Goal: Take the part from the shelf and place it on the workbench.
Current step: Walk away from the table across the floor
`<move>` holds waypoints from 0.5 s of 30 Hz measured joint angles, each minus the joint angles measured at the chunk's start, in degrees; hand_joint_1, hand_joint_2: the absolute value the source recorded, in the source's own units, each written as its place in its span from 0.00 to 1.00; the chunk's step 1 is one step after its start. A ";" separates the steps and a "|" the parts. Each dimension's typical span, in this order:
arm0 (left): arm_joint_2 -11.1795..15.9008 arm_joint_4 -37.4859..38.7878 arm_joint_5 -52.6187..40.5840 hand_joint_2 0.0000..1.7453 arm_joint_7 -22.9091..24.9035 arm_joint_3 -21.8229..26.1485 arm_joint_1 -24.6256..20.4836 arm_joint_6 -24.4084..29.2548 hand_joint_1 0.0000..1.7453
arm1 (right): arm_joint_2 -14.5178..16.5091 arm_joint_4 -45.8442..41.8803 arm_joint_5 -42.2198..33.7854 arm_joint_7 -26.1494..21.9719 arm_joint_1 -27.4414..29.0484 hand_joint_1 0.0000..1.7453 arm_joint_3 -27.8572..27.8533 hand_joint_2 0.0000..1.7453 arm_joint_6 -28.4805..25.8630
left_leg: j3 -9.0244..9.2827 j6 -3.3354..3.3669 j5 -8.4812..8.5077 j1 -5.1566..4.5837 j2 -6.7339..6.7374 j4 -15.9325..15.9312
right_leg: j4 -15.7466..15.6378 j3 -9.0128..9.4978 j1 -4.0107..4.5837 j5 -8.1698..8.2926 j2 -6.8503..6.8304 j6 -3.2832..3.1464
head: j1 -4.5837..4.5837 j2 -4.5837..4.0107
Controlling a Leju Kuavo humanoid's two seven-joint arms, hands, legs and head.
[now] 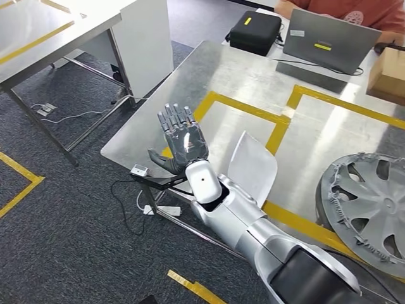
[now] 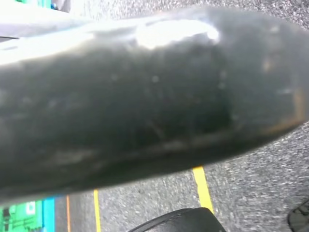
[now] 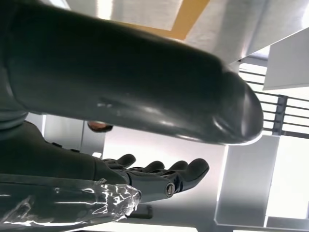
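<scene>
A grey wheel cover (image 1: pixel 370 206) lies flat on the metal workbench (image 1: pixel 238 76) at its near right, inside the yellow tape lines. My right hand (image 1: pixel 183 137) is raised over the bench's near left corner, fingers straight and spread, palm empty, well left of the wheel cover. In the right wrist view its dark fingers (image 3: pixel 164 176) stretch out straight below the thick thumb (image 3: pixel 146 77), holding nothing. A white curved panel (image 1: pixel 253 166) lies on the bench beside my right forearm. The left hand's dark thumb (image 2: pixel 146 96) blurs across the left wrist view above grey carpet, and its fingers are hidden.
At the bench's far side stand a grey laptop (image 1: pixel 330 41), a black case (image 1: pixel 253 28) and a cardboard box (image 1: pixel 389 73), with a person in orange (image 1: pixel 348 9) behind. A second table (image 1: pixel 47 31) stands to the left. A small white box (image 1: pixel 140 170) sits on a black bar just off the bench's near edge.
</scene>
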 joint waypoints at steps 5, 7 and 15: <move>-0.10 0.00 0.01 0.00 0.00 0.00 0.15 -0.11 0.00 | -0.24 0.69 0.63 0.00 0.29 0.00 0.33 0.00 -0.32 | 0.42 0.12 -0.22 -0.32 -4.06 0.06 | -0.57 -2.55 0.18 4.99 1.78 -0.84 | 0.06 0.00; -0.21 0.00 0.07 0.00 0.00 0.00 0.09 -0.04 0.00 | -0.26 0.83 0.83 -0.01 0.17 0.00 0.49 0.00 -0.45 | 0.34 -0.21 -0.29 -0.30 -5.44 0.19 | -7.45 0.38 -0.06 8.28 4.61 -1.44 | -0.04 0.00; -0.21 0.00 0.22 0.00 0.03 0.00 0.22 0.26 0.00 | 0.07 0.90 2.05 -1.07 0.86 0.00 2.53 0.00 -2.29 | -4.37 -2.98 -4.64 0.23 -1.51 8.65 | -11.02 2.95 -0.16 8.60 1.83 -2.99 | -0.49 0.00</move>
